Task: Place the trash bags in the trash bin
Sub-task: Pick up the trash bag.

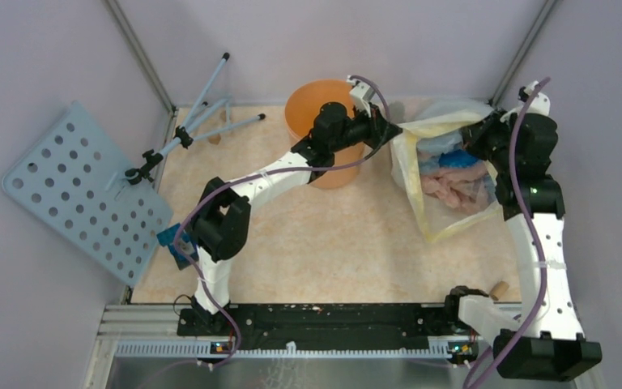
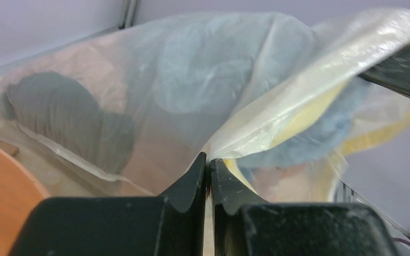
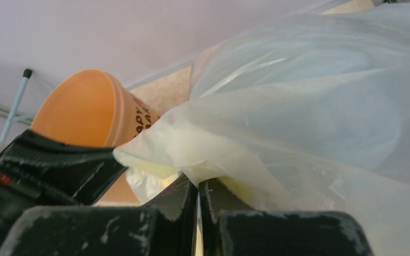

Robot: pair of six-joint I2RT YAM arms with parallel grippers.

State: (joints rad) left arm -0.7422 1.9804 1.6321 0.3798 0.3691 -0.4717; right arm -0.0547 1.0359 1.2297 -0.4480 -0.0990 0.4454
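The orange trash bin (image 1: 314, 104) stands at the back centre; it also shows in the left wrist view (image 2: 0, 202) and the right wrist view (image 3: 80, 106). Right of it lies a big clear yellow-edged bag (image 1: 445, 219). Through its film I see a grey-bluish crinkly trash bag (image 1: 440, 148), with blue and pink stuff beside it. My left gripper (image 1: 392, 130) (image 2: 209, 160) is shut on the clear bag's left top edge (image 2: 277, 122). My right gripper (image 1: 475, 130) (image 3: 198, 184) is shut on its right top edge (image 3: 171, 149). The edge is lifted between them.
A perforated blue-grey panel (image 1: 73, 186) leans at the left, with a thin-legged stand (image 1: 202, 121) by the back left corner. A small blue object (image 1: 170, 239) lies near the left arm. A wooden block (image 1: 498, 289) lies by the right arm's base. Walls close in the table.
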